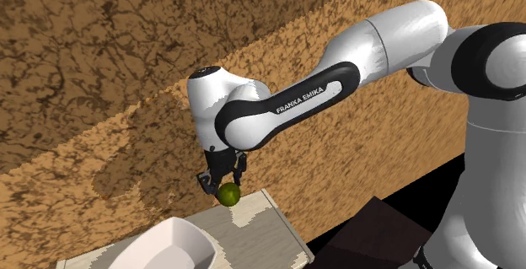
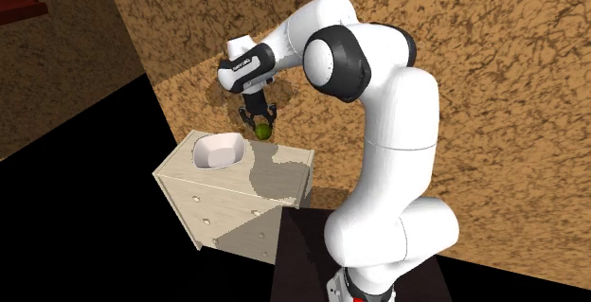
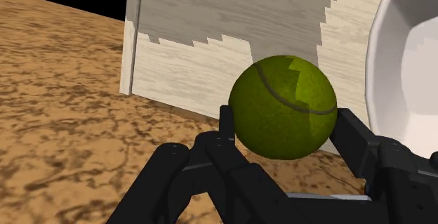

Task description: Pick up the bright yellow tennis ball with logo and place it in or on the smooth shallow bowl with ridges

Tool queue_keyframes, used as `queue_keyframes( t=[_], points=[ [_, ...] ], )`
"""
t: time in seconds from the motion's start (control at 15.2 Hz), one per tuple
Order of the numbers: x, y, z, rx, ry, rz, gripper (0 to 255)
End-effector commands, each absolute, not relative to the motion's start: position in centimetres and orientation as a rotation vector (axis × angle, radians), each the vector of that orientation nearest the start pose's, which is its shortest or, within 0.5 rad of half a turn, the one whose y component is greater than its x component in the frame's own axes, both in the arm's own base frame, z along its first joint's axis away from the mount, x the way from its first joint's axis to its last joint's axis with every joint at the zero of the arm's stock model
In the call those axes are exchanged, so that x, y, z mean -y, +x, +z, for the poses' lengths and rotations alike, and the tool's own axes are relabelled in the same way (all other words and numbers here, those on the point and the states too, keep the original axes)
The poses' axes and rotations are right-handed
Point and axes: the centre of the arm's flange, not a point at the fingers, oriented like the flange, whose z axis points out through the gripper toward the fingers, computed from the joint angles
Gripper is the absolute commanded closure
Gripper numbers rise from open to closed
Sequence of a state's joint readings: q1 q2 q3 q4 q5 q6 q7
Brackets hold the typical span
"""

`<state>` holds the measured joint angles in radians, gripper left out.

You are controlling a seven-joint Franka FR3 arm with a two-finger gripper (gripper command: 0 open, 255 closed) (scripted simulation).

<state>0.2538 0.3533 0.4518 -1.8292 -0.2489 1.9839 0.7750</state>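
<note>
Claw (image 1: 224, 181) is clamped on the yellow-green tennis ball (image 1: 228, 195) - one finger (image 3: 354, 142) pressed to each side, seen clearly from the wrist cam. Ball hangs in the air near the far corner of the pale wood dresser (image 1: 261, 234), not touching the top. White bowl (image 1: 181, 240) sits on the dresser nearby - apart from the ball. Brown mottled walls around.

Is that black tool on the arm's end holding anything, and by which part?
Yes. The tool holds a yellow-green tennis ball, its two black fingers clasping the ball's opposite sides, around its middle.
</note>
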Motion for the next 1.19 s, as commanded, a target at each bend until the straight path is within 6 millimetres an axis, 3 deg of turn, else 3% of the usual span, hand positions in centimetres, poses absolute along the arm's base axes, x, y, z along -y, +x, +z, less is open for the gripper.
queue_keyframes(
  t=[0.0, 0.79, 1.12],
  points=[
    [-40.0, 48.9, 34.4, 0.059, -3.293, 0.116, 255],
    [-56.1, 47.3, 34.7, 0.059, -3.293, 0.116, 255],
    [-56.1, 47.3, 32.1, 0.059, -3.293, 0.116, 255]
  ],
)
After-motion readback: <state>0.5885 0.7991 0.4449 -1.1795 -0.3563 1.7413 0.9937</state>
